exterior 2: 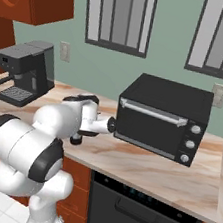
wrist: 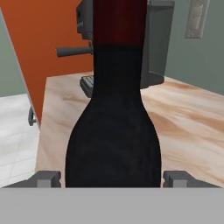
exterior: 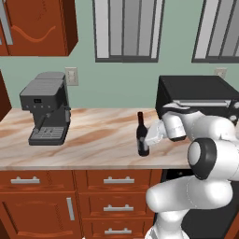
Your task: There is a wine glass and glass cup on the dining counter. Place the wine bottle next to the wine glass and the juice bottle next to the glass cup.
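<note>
End effector (wrist: 112,178): spread, fingers flanking wine bottle (exterior: 142,135), not yet clamped | Bottle: upright on counter (exterior: 93,144), between coffee machine (exterior: 45,108) and toaster oven (exterior 2: 162,117) | Step: grasp pending | Next: clamp, lift, carry to dining counter.

Pincer (wrist: 112,178) level, fingers spread wide apart.

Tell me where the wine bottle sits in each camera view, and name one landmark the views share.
Left base view: wine bottle stands right of centre on the worktop, at the arm's hand.
Right base view: I cannot make it out; the arm covers that spot.
Hand view: it fills the centre, between the fingertips.
Shared landmark: the coffee machine.
</note>
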Controlling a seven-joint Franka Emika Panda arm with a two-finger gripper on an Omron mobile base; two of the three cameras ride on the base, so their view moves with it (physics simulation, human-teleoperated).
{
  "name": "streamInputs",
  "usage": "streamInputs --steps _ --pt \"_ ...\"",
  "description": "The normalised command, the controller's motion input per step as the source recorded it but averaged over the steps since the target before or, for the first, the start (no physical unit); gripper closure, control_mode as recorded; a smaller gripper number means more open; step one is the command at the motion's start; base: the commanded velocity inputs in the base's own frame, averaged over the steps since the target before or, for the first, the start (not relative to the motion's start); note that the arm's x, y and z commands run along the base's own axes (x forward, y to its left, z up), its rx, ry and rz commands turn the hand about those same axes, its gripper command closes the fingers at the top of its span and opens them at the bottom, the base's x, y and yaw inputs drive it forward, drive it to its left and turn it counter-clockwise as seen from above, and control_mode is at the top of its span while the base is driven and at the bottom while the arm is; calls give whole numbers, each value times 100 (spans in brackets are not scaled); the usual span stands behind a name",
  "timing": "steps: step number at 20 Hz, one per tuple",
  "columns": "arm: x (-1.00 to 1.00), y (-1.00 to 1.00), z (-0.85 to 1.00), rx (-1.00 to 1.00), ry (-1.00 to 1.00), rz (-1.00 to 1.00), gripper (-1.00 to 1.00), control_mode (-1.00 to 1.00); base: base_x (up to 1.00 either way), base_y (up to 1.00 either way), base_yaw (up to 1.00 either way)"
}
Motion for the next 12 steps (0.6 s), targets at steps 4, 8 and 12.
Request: streamInputs --steps 4,8,12 --pt "-2 5 -1 1 0 0 100 -100 0 0 0" --pt "-8 0 3 3 0 1 100 -100 0 0 0" --pt "-14 0 20 2 -1 3 100 -100 0 0 0"
